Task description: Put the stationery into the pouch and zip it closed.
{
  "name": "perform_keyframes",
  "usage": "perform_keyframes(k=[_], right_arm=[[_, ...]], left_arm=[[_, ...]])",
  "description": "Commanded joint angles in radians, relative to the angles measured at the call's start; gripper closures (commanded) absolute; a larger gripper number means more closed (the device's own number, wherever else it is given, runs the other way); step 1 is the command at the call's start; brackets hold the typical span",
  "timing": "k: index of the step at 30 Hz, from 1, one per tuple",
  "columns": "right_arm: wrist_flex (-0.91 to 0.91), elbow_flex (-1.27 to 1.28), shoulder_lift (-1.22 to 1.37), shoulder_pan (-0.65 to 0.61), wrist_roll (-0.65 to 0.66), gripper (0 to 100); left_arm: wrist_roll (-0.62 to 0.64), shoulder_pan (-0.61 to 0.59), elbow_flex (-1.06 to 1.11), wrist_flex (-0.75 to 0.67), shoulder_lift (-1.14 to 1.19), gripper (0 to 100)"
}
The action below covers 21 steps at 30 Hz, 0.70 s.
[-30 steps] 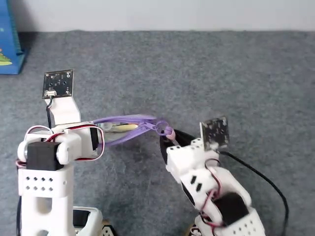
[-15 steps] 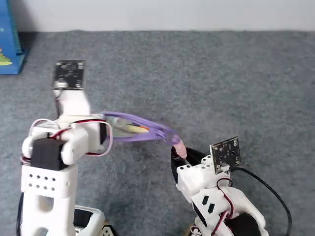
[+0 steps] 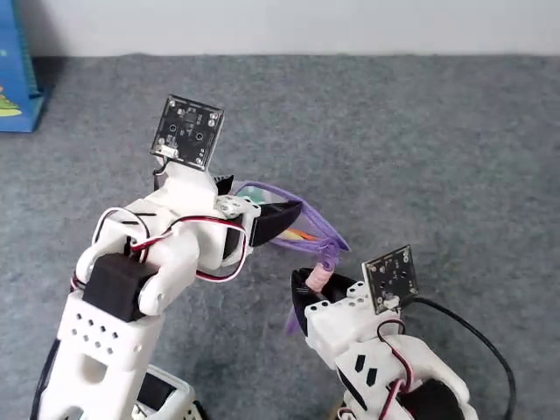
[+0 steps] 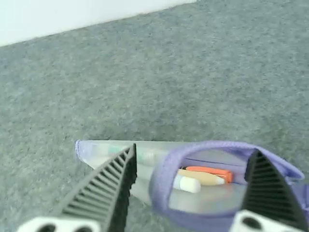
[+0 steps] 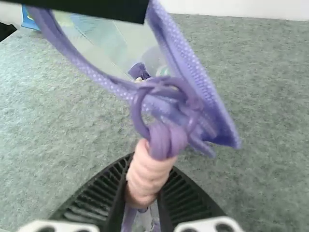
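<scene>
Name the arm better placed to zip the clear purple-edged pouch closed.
Right. The right gripper is shut on the pink coiled zipper pull; the left gripper only straddles the pouch, fingers apart.

Indoor room: grey carpet [image 3: 437,131], white wall [image 3: 262,26]

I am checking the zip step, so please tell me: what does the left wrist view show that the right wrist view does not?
Left wrist view, not right: the orange and white stationery lying inside. Right wrist view, not left: the pink zipper pull clamped in the right gripper. Both: the purple-edged pouch and the grey carpet.
</scene>
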Motion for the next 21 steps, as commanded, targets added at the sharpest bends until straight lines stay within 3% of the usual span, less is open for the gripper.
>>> perform_keyframes(k=[1,6,12,21], right_arm=[[0.001,-0.072,-0.005,0.071,-0.006,98.9],[0.038,-0.101,-0.004,0.177,0.035,98.3],[0.108,-0.144,-0.004,0.214,0.043,81.1],[-0.013,-0.140,0.004,0.208,0.048,87.9]], left_arm=[[-0.014,-0.025,0.012,-0.023,-0.005,66],[-0.083,-0.064,0.048,-0.018,-0.009,79],[-0.100,-0.029,0.062,-0.017,-0.012,90],[-0.100,-0.023,0.064,-0.003,-0.012,93]])
